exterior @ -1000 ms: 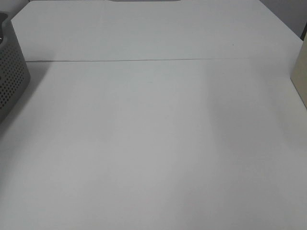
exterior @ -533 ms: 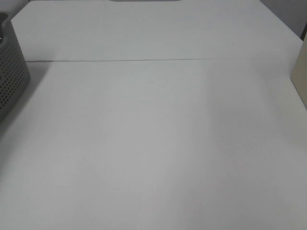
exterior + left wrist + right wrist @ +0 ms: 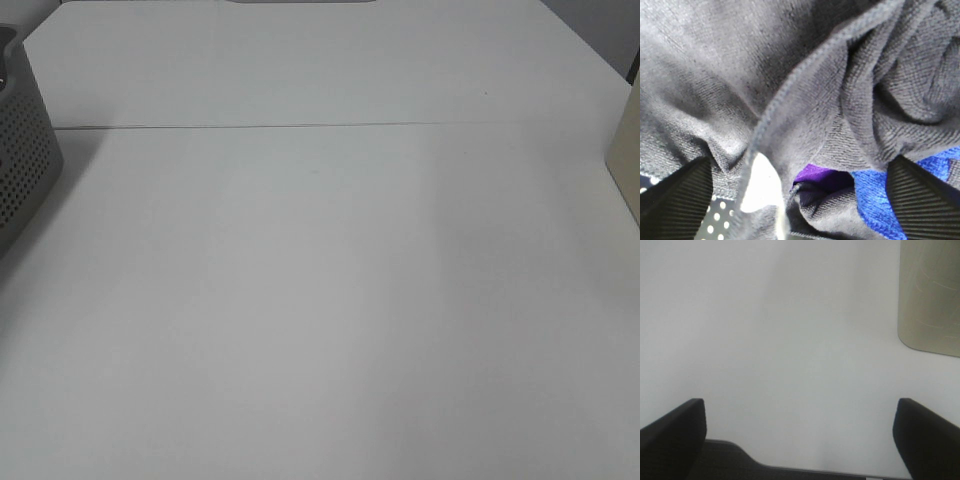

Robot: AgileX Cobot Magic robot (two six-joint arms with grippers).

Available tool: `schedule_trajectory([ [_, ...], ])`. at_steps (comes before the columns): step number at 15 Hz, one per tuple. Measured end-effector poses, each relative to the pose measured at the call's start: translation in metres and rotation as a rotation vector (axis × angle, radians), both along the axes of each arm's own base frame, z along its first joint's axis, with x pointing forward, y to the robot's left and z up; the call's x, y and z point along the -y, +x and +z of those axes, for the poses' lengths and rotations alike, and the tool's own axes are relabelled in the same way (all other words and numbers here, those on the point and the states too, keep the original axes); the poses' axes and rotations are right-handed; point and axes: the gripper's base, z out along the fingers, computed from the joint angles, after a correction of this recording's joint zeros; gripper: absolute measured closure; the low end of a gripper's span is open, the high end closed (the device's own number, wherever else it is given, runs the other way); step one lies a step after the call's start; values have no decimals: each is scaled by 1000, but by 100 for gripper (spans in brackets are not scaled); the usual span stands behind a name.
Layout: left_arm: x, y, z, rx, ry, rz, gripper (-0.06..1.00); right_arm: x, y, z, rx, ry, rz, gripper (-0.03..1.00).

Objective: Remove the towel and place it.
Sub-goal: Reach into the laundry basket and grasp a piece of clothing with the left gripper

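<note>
The towel (image 3: 790,75), grey terry cloth with a hemmed edge running across it, lies bunched in folds and fills the left wrist view. My left gripper (image 3: 800,200) hovers right over it, open, its two dark fingertips (image 3: 677,197) spread wide on either side of a raised fold. My right gripper (image 3: 800,435) is open above the bare white table (image 3: 790,340), holding nothing. Neither gripper nor the towel shows in the exterior high view.
Under the towel lie a blue cloth (image 3: 875,200) and a purple cloth (image 3: 817,175), over a perforated basket wall (image 3: 715,220). The grey perforated basket (image 3: 20,150) stands at the table's left edge. A beige box (image 3: 625,160) (image 3: 930,295) stands at the right edge.
</note>
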Motion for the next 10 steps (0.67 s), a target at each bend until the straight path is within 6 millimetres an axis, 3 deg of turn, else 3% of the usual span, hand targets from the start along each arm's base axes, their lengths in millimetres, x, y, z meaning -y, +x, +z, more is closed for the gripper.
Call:
schedule_trajectory([
  [7, -5, -3, 0, 33, -75, 52, 11, 0, 0, 0, 0, 0, 0, 0],
  [10, -11, -5, 0, 48, -103, 102, 24, 0, 0, 0, 0, 0, 0, 0],
])
